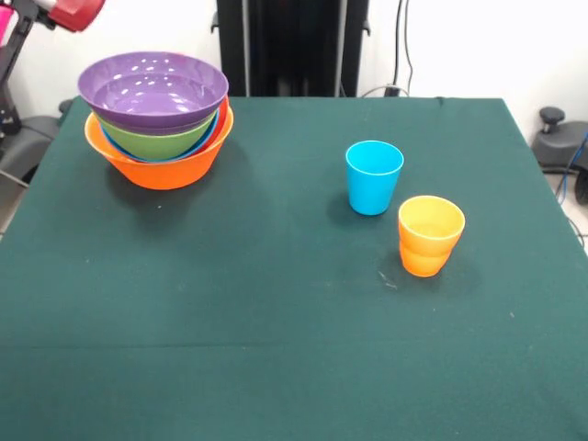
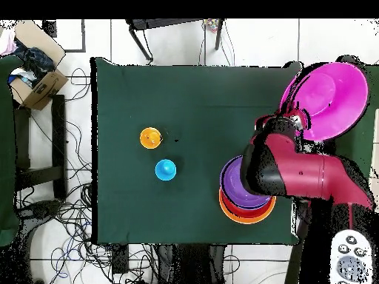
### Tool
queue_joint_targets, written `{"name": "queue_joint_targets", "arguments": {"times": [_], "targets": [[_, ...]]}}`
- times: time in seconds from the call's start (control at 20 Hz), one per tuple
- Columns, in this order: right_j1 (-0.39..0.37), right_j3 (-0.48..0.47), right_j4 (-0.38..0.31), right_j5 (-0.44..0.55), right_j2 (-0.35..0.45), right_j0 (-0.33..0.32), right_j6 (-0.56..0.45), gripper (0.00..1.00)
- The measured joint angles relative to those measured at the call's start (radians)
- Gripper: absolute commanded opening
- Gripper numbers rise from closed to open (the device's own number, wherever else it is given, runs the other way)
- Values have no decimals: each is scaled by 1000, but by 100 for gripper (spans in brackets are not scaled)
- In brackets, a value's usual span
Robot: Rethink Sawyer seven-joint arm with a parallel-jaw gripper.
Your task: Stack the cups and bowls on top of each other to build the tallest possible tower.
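1. On the green surface (image 1: 276, 303), I saw the tower (image 1: 158, 118) at the far left corner of the front view, close to the robot's side.
2. Its base was the big orange bowl (image 1: 165, 165); nested in it I could make out a red-orange rim, a blue rim, a green bowl (image 1: 152, 141) and the purple bowl (image 1: 152, 89) on top.
3. The purple bowl sat slightly tilted, its rim higher on the right in the front view.
4. The blue cup (image 1: 374, 176) stood upright near the middle right of the surface, mouth up, well apart from the tower.
5. Just beside it, nearer the camera and further right, stood the yellow cup (image 1: 431, 225), a single cup (image 1: 424, 260) with a stepped, narrower lower part.
6. From overhead, the same cups showed as a blue disc (image 2: 166, 170) and a yellow-orange disc (image 2: 150, 137), near each other but not touching.
7. From overhead, the red arm (image 2: 296, 170) lay across the tower's right side, covering part of the purple bowl (image 2: 235, 185).
8. The gripper (image 2: 287, 118) sat at the rim of the pink bowl (image 2: 329, 96), which hung beyond the surface's edge; it appeared to be pinching that rim, though I could not see the fingers clearly.
9. In the front view a red piece of the arm (image 1: 73, 13), black parts of the gripper and a sliver of the pink bowl showed at the top left.
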State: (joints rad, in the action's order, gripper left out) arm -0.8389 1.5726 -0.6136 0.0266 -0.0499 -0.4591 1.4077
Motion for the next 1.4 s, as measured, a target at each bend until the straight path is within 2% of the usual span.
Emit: {"name": "queue_joint_targets", "arguments": {"times": [0.65, 1.4], "targets": [[-39, 91, 8, 35, 30, 16, 0, 0], [-52, 143, 31, 36, 29, 100, 0, 0]]}}
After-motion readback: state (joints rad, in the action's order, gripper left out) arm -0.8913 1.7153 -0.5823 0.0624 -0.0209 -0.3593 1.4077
